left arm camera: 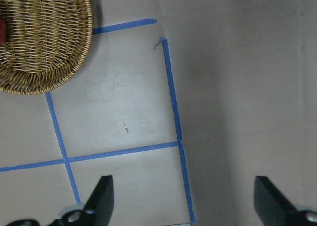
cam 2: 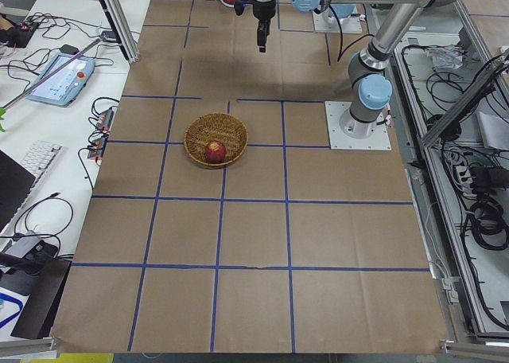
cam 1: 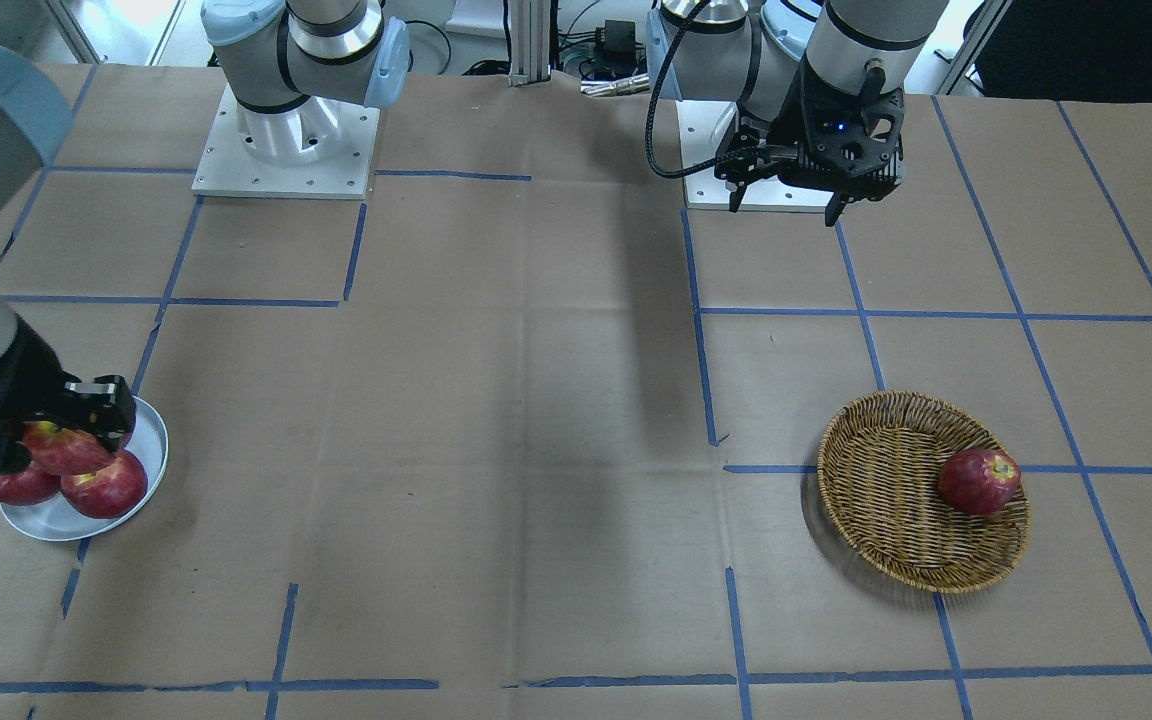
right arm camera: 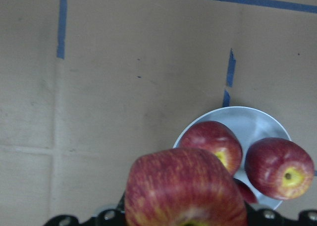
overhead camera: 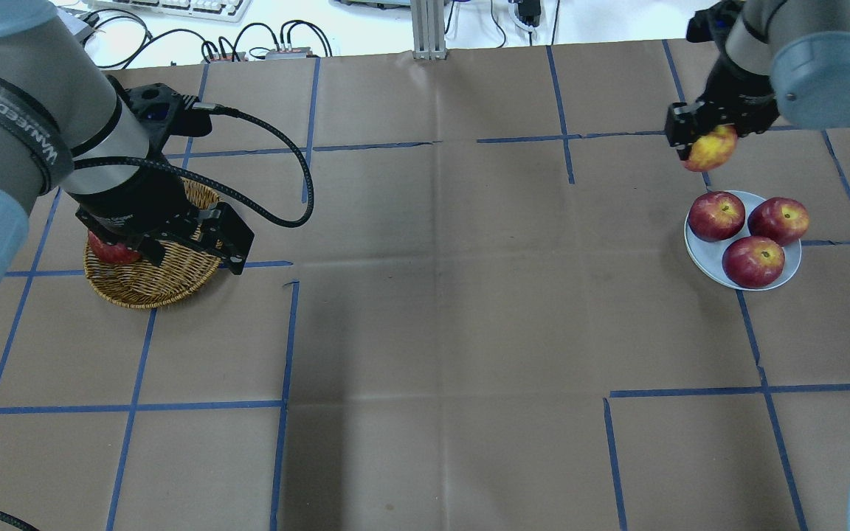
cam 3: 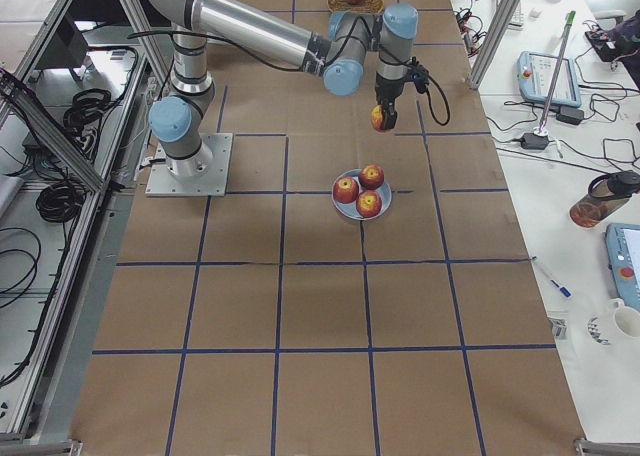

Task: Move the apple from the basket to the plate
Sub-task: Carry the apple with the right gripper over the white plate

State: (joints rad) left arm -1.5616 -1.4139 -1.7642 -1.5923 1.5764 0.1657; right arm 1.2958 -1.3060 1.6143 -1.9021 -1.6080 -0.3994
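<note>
My right gripper [overhead camera: 709,144] is shut on the apple [overhead camera: 713,150], pinkish-red with a yellow patch. It holds the apple in the air, just beside the plate's [overhead camera: 699,251] edge on the basket side. In the right wrist view the apple [right arm camera: 185,191] fills the bottom and the plate [right arm camera: 257,119] lies below to the right. Three darker red apples [overhead camera: 753,261] lie on the plate. The wicker basket [overhead camera: 152,284] sits on the robot's left with one red apple [cam 1: 979,481] in it. My left gripper [cam 1: 783,210] is open and empty, raised high beside the basket.
Brown paper with blue tape lines [overhead camera: 285,332] covers the table. The two arm base plates [cam 1: 286,150] stand at the robot's edge. Cables and a keyboard lie beyond the table's far edge [overhead camera: 174,7].
</note>
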